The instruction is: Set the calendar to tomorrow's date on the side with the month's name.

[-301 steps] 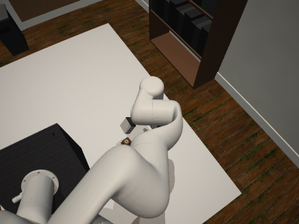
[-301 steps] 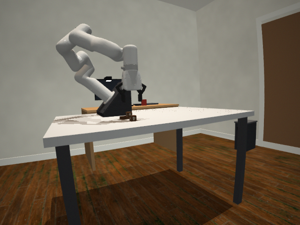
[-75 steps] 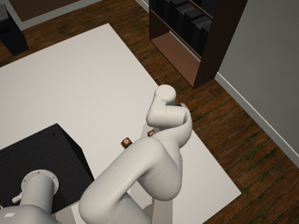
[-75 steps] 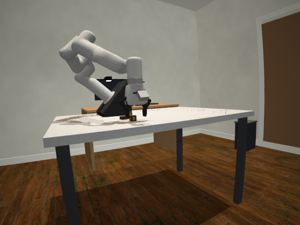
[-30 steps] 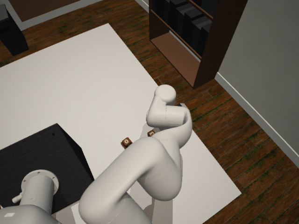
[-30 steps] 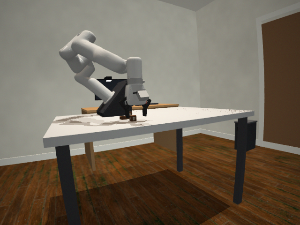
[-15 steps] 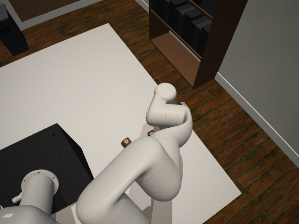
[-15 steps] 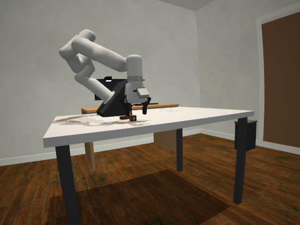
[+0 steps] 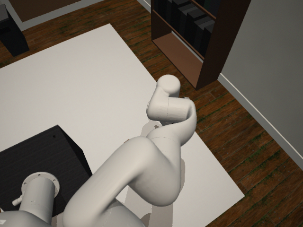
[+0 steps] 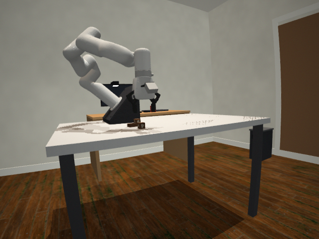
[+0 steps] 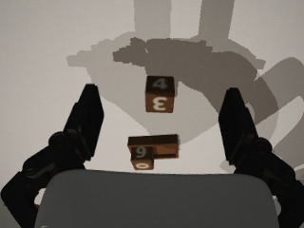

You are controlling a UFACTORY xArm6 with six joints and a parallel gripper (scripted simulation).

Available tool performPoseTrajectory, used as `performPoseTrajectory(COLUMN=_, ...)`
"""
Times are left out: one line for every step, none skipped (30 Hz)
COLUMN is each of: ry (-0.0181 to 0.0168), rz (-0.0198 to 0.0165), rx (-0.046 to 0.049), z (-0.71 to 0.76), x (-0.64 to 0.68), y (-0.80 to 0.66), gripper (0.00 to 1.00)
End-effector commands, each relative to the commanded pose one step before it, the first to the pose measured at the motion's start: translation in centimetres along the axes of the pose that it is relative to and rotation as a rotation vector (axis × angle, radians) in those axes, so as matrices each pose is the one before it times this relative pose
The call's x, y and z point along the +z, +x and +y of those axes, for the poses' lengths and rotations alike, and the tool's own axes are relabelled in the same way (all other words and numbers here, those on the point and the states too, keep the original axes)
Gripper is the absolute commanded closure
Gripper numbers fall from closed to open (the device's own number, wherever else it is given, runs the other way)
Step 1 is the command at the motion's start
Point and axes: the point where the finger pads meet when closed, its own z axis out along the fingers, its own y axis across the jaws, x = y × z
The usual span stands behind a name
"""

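Wrist view: gripper [image 11: 161, 128] wide open, empty; numbered cube [image 11: 160, 94] and tray [image 11: 154, 147] with second cube [image 11: 143, 156] between jaws. Top view: arm [image 9: 137, 161] hides them.

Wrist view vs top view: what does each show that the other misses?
Wrist only: the open, empty tool, a loose cube showing 4 and 3 lying on the table, and the tray with a cube showing 6.

Top only: the arm hiding those pieces, its black base, the bookshelf and floor.

Both: the white table.
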Motion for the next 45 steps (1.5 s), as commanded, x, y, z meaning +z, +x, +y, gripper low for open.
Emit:
performPoseTrajectory(ry=0.00082, rz=0.00319, rx=0.00119, z=0.017, x=-0.514, y=0.11, gripper=0.0)
performPoseTrajectory(ry=0.0, rz=0.0, rx=0.0, z=0.0, x=0.0, y=0.0, gripper=0.0)
performPoseTrajectory(ry=0.0, rz=0.0, rx=0.0, z=0.0, x=0.0, y=0.0, gripper=0.0)
performPoseTrajectory(ry=0.0, rz=0.0, rx=0.0, z=0.0, x=0.0, y=0.0, gripper=0.0)
performPoseTrajectory(ry=0.0, rz=0.0, rx=0.0, z=0.0, x=0.0, y=0.0, gripper=0.0)
performPoseTrajectory(ry=0.0, rz=0.0, rx=0.0, z=0.0, x=0.0, y=0.0, gripper=0.0)
performPoseTrajectory(ry=0.0, rz=0.0, rx=0.0, z=0.0, x=0.0, y=0.0, gripper=0.0)
performPoseTrajectory(ry=0.0, rz=0.0, rx=0.0, z=0.0, x=0.0, y=0.0, gripper=0.0)
performPoseTrajectory(ry=0.0, rz=0.0, rx=0.0, z=0.0, x=0.0, y=0.0, gripper=0.0)
performPoseTrajectory(ry=0.0, rz=0.0, rx=0.0003, z=0.0, x=0.0, y=-0.001, gripper=0.0)
performPoseTrajectory(ry=0.0, rz=0.0, rx=0.00199, z=0.0, x=-0.002, y=-0.006, gripper=0.0)
performPoseTrajectory(ry=0.0, rz=0.0, rx=0.0, z=0.0, x=0.0, y=0.0, gripper=0.0)
performPoseTrajectory(ry=0.0, rz=0.0, rx=0.0, z=0.0, x=0.0, y=0.0, gripper=0.0)
performPoseTrajectory(ry=0.0, rz=0.0, rx=0.00511, z=-0.001, x=-0.005, y=-0.016, gripper=0.0)
performPoseTrajectory(ry=0.0, rz=0.0, rx=0.00939, z=-0.002, x=-0.008, y=-0.03, gripper=0.0)
performPoseTrajectory(ry=0.00001, rz=0.00001, rx=0.01458, z=-0.002, x=-0.013, y=-0.047, gripper=0.0)
performPoseTrajectory(ry=0.00001, rz=0.00001, rx=0.02045, z=-0.002, x=-0.018, y=-0.065, gripper=0.0)
performPoseTrajectory(ry=0.00001, rz=0.00001, rx=0.02676, z=-0.001, x=-0.024, y=-0.086, gripper=0.0)
performPoseTrajectory(ry=0.00001, rz=0.00001, rx=0.03332, z=0.002, x=-0.03, y=-0.107, gripper=0.0)
performPoseTrajectory(ry=0.00002, rz=0.00001, rx=0.03993, z=0.007, x=-0.035, y=-0.129, gripper=0.0)
performPoseTrajectory(ry=0.00002, rz=0.00001, rx=0.04644, z=0.014, x=-0.041, y=-0.15, gripper=0.0)
performPoseTrajectory(ry=0.00001, rz=0.00001, rx=0.03292, z=0.015, x=-0.028, y=-0.106, gripper=0.0)
performPoseTrajectory(ry=0.00001, rz=0.0, rx=0.01975, z=0.011, x=-0.017, y=-0.063, gripper=0.0)
performPoseTrajectory(ry=0.00001, rz=0.0, rx=0.02651, z=0.017, x=-0.023, y=-0.085, gripper=0.0)
performPoseTrajectory(ry=0.00001, rz=0.0, rx=0.0275, z=0.02, x=-0.023, y=-0.087, gripper=0.0)
performPoseTrajectory(ry=0.0, rz=0.0, rx=0.0045, z=0.004, x=-0.004, y=-0.014, gripper=0.0)
performPoseTrajectory(ry=0.00002, rz=0.0, rx=0.05085, z=0.043, x=-0.043, y=-0.161, gripper=0.0)
performPoseTrajectory(ry=0.0, rz=0.0, rx=0.01296, z=0.013, x=-0.011, y=-0.041, gripper=0.0)
performPoseTrajectory(ry=0.0, rz=0.0, rx=0.0, z=0.0, x=0.0, y=0.0, gripper=0.0)
performPoseTrajectory(ry=0.0, rz=0.0, rx=0.0, z=0.0, x=0.0, y=0.0, gripper=0.0)
performPoseTrajectory(ry=0.00002, rz=0.0, rx=0.06847, z=0.073, x=-0.057, y=-0.214, gripper=0.0)
performPoseTrajectory(ry=0.00001, rz=0.0, rx=0.04299, z=0.055, x=-0.035, y=-0.131, gripper=0.0)
performPoseTrajectory(ry=0.0, rz=0.0, rx=0.01976, z=0.028, x=-0.016, y=-0.059, gripper=0.0)
performPoseTrajectory(ry=0.0, rz=0.0, rx=0.00965, z=0.014, x=-0.008, y=-0.029, gripper=0.0)
performPoseTrajectory(ry=0.00001, rz=0.0, rx=0.03896, z=0.059, x=-0.031, y=-0.115, gripper=0.0)
performPoseTrajectory(ry=0.0, rz=0.0, rx=0.02802, z=0.046, x=-0.022, y=-0.081, gripper=0.0)
performPoseTrajectory(ry=0.0, rz=0.0, rx=0.00858, z=0.015, x=-0.007, y=-0.025, gripper=0.0)
performPoseTrajectory(ry=0.00001, rz=0.0, rx=0.045, z=0.079, x=-0.035, y=-0.128, gripper=0.0)
performPoseTrajectory(ry=0.0, rz=0.0, rx=0.02771, z=0.052, x=-0.022, y=-0.077, gripper=0.0)
performPoseTrajectory(ry=0.0, rz=0.0, rx=0.00513, z=0.01, x=-0.004, y=-0.014, gripper=0.0)
performPoseTrajectory(ry=0.0, rz=0.0, rx=0.04704, z=0.094, x=-0.036, y=-0.128, gripper=0.0)
performPoseTrajectory(ry=0.0, rz=0.0, rx=0.02766, z=0.059, x=-0.021, y=-0.072, gripper=0.0)
performPoseTrajectory(ry=0.0, rz=0.0, rx=0.00453, z=0.01, x=-0.003, y=-0.012, gripper=0.0)
performPoseTrajectory(ry=0.0, rz=-0.00001, rx=0.04856, z=0.108, x=-0.037, y=-0.124, gripper=0.0)
performPoseTrajectory(ry=0.0, rz=0.0, rx=0.02627, z=0.062, x=-0.02, y=-0.064, gripper=0.0)
